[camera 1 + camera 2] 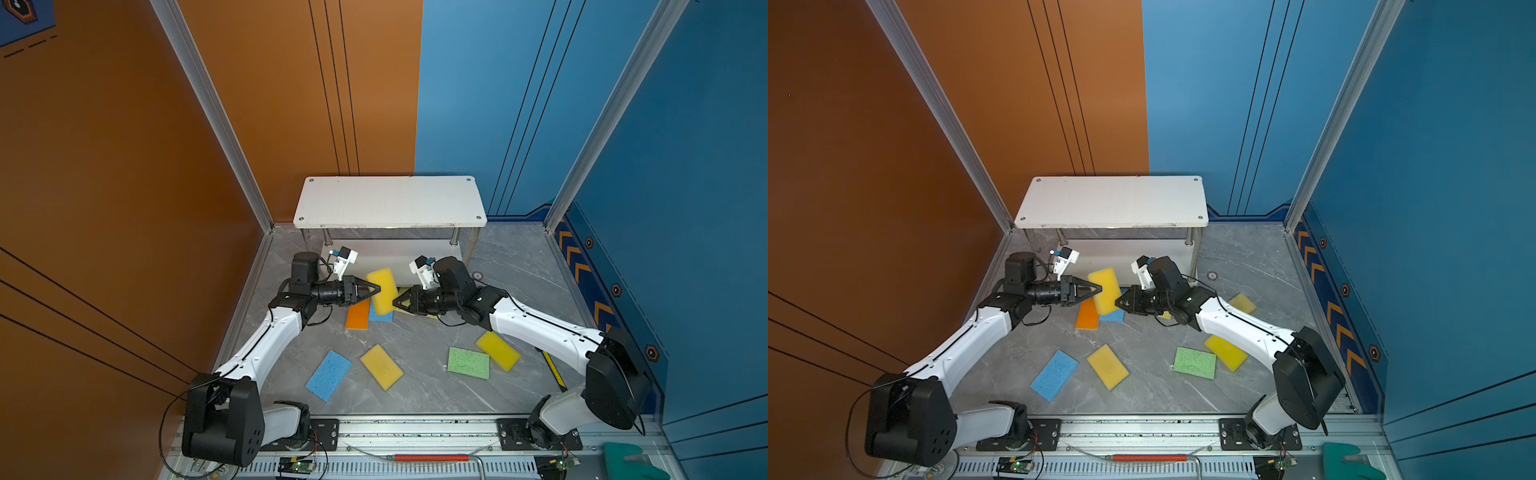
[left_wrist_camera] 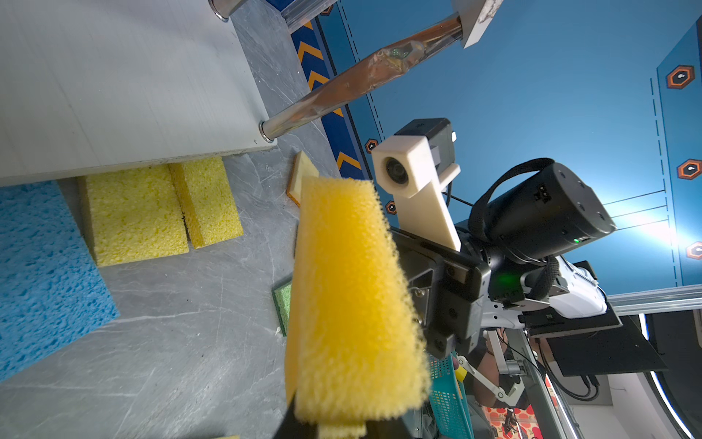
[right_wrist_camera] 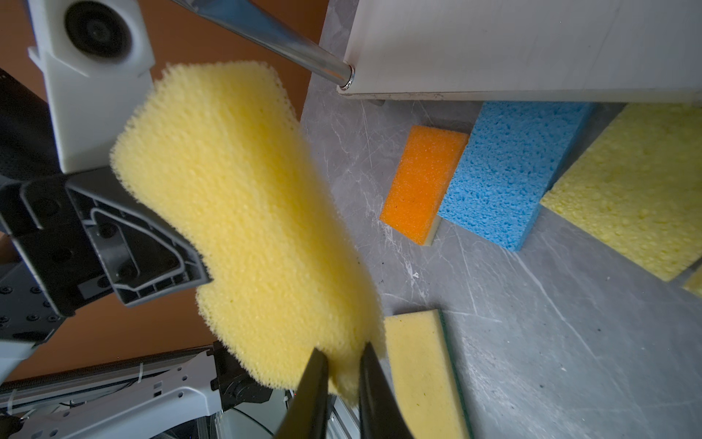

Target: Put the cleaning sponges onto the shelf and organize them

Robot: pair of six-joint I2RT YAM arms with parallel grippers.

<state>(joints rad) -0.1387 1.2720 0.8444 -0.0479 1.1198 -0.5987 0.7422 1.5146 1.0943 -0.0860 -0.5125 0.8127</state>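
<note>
A thick yellow sponge hangs in the air in front of the shelf, held from both sides. My left gripper is shut on its left edge. My right gripper is shut on its opposite edge, the foam pinched between the black fingers. Below it on the floor lie an orange sponge and a blue sponge. Two pale yellow sponges lie at the lower board's front edge. The top board is bare.
Nearer the front lie a blue sponge, a yellow one, a green one and another yellow one. A pale sponge lies behind the right arm. Walls close in both sides and the back.
</note>
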